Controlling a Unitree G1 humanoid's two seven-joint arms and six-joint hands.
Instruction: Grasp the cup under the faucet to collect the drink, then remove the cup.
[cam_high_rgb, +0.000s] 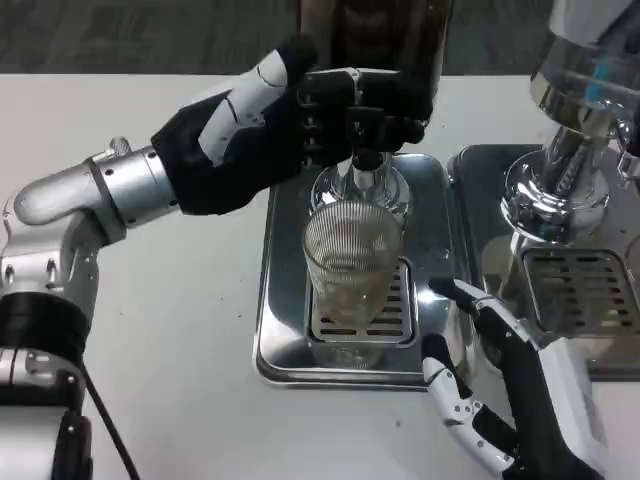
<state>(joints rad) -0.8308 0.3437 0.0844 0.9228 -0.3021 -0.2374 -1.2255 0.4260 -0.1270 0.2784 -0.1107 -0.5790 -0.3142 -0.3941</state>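
A clear ribbed glass cup stands upright on the slotted grate of a steel drip tray, right below the dark faucet spout. My left hand reaches in from the left, above the cup, and its fingers wrap the faucet handle at the base of the dark dispenser. My right hand lies low at the tray's front right corner, fingers spread, holding nothing, a short way from the cup. Whether liquid is in the cup I cannot tell.
A second chrome dispenser with its own drip tray stands at the right, close to my right hand. Bare white table stretches to the left of the tray.
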